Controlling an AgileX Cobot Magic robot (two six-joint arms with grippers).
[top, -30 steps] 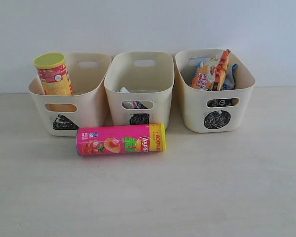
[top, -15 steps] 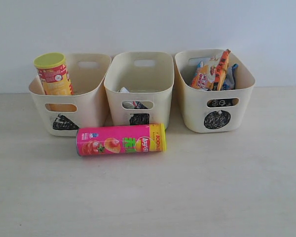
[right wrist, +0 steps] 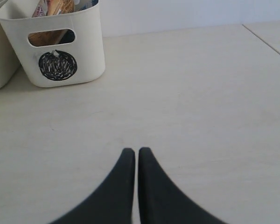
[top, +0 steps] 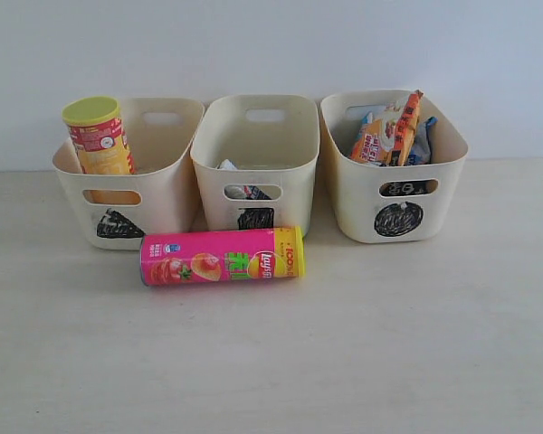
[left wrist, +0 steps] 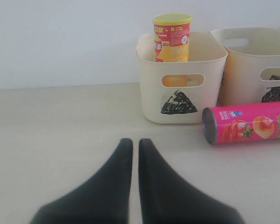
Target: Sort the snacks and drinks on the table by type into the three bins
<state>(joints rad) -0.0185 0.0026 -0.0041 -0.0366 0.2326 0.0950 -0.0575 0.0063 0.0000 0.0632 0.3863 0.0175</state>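
My left jaws and right jaws are both clenched, holding nothing. The pink cardboard chip tube [top: 222, 256] lies on its side on the pale bench [top: 416, 344], just in front of the cream plastic triangle-marked bin [top: 167, 194] and the square-marked bin [top: 290, 181]. The yellow chip tube [top: 98, 136] stands upright in the triangle-marked bin. The orange crinkly bag [top: 389, 131] sits in the circle-marked bin [top: 362, 208].

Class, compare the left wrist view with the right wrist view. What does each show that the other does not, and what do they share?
Only the left wrist view: the triangle bin with the yellow tube upright inside, the pink tube lying on the table, and the left gripper. Only the right wrist view: the circle bin holding bags, and the right gripper. Both: the table, the white wall, part of the middle bin, and a shut, empty gripper.
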